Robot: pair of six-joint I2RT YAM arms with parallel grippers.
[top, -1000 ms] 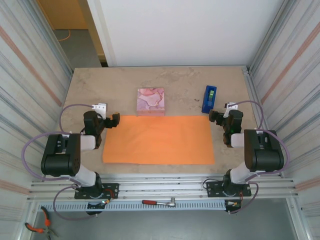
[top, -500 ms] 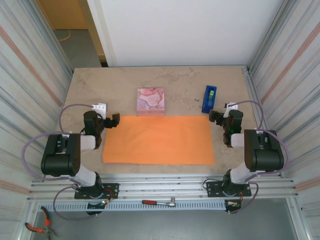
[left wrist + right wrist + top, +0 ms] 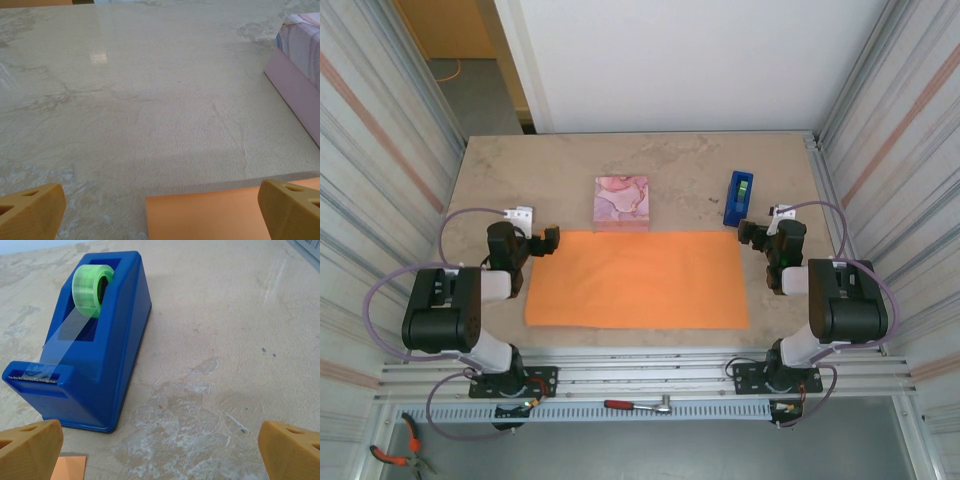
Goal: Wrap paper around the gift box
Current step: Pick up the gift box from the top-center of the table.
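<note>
The pink-and-white marbled gift box [image 3: 622, 203] lies flat on the table just beyond the far edge of the orange paper [image 3: 638, 279], which is spread flat across the near middle. In the left wrist view the box's side [image 3: 295, 87] is at the right and the paper's far-left corner [image 3: 210, 216] lies between the fingertips. My left gripper [image 3: 532, 240] hovers at that corner, open and empty. My right gripper [image 3: 760, 236] stands open at the paper's far-right corner [image 3: 67, 467], just short of the tape dispenser, holding nothing.
A blue tape dispenser [image 3: 739, 198] with a green roll [image 3: 92, 290] stands at the back right, close in front of the right gripper. Corrugated metal walls [image 3: 900, 150] close both sides. A wrench [image 3: 638, 405] and pliers [image 3: 395, 455] lie below the table's near rail.
</note>
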